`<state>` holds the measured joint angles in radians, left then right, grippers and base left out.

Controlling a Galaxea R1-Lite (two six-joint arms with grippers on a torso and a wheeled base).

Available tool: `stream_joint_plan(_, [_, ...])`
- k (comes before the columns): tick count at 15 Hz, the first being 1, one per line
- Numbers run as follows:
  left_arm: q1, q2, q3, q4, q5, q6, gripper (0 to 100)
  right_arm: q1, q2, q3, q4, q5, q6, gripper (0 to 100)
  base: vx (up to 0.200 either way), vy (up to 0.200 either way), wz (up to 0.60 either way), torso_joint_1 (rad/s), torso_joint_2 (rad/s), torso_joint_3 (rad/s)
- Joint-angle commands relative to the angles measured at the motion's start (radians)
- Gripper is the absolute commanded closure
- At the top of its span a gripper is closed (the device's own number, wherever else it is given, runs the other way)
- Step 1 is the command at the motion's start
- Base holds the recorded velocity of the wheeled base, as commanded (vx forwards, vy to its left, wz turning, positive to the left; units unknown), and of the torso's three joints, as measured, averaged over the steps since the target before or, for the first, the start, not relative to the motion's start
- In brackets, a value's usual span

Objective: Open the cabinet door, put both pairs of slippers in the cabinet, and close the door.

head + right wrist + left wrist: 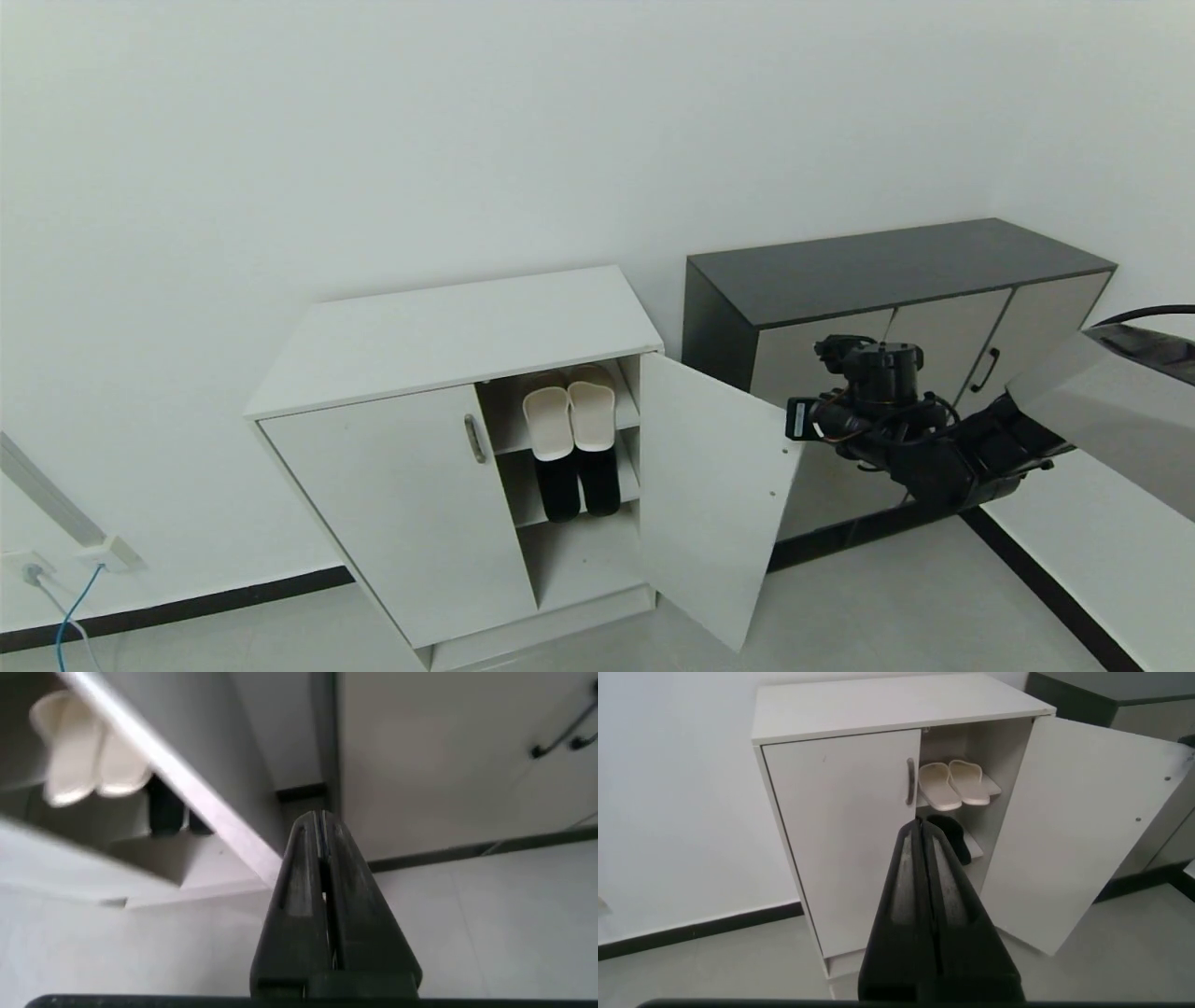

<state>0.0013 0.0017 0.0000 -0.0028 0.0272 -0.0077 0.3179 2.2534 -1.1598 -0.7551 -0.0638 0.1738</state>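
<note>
Right pincer (322, 819), clenched on nothing, sits just beside the upright free edge of the open cabinet door (709, 485), so we judge this arm nearer for the closing push. Left pincer (920, 823), clenched too, faces the door from farther off. Past the door, white slippers (569, 420) lie shelved above black slippers (579, 485). Whether pincer touches door, we cannot tell.
</note>
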Motion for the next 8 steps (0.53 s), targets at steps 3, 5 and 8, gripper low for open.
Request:
stream_joint_plan(3, [0.0,0.0,0.0,0.0,0.002,-0.002,100,0.115,-0.107,0.134,-0.001,-0.001,0.0,100,0.0,0.0,0.0,0.0,0.0,0.0])
stream_joint_plan(5, [0.0,0.0,-0.002,0.0,0.002,-0.002,100,0.185,-0.138,0.184,-0.001,-0.001,0.0,100,0.0,0.0,0.0,0.0,0.0,0.0])
stream_joint_plan(8, [0.0,0.0,0.0,0.0,0.003,-0.002,100,0.251,-0.198,0.23,0.0,-0.002,0.0,100,0.0,0.0,0.0,0.0,0.0,0.0])
